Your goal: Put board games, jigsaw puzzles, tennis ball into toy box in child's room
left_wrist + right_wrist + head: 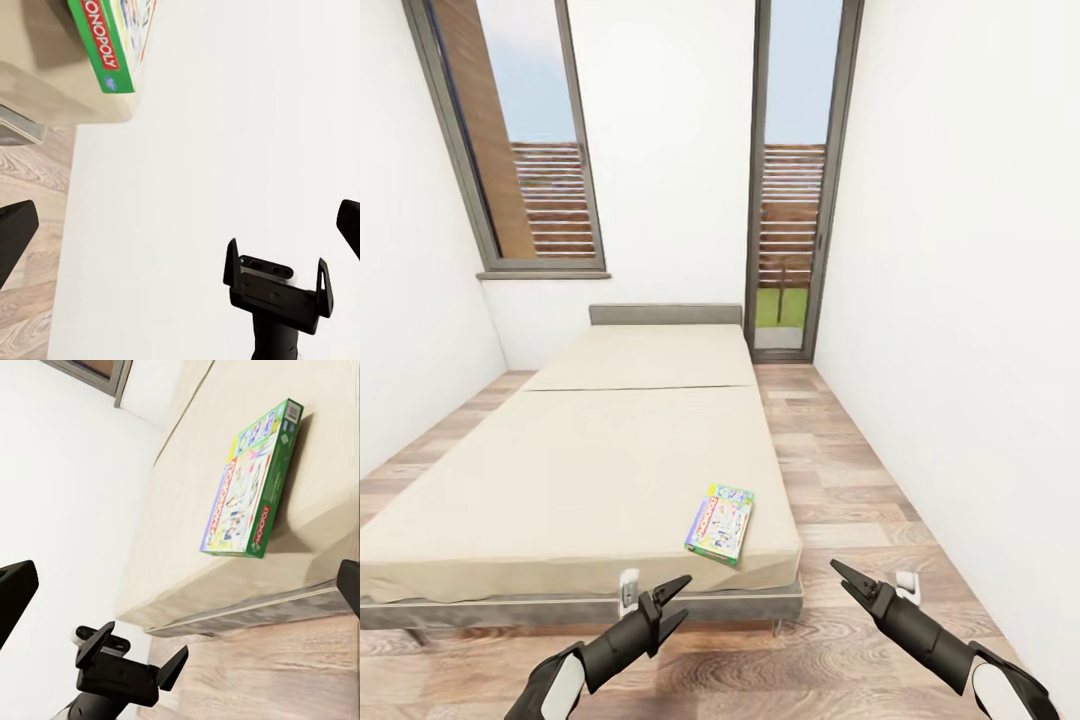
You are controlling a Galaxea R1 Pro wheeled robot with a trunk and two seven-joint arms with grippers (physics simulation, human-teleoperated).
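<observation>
Both arms were matte black toward the wrist, tapering into slim, pointed black fingers, and each arm wore a glossy white shell segment farther back near the elbow. The left gripper [672, 601] ended in two narrow, wedge-shaped fingers with sharp tips; the right gripper [850, 579] had the same dark, angular build. Seen from the other arm's wrist camera, each gripper showed a blocky black base with two short upright prongs and shallow slots on its face, mounted on a rounded black wrist. No cables or markings were visible.
</observation>
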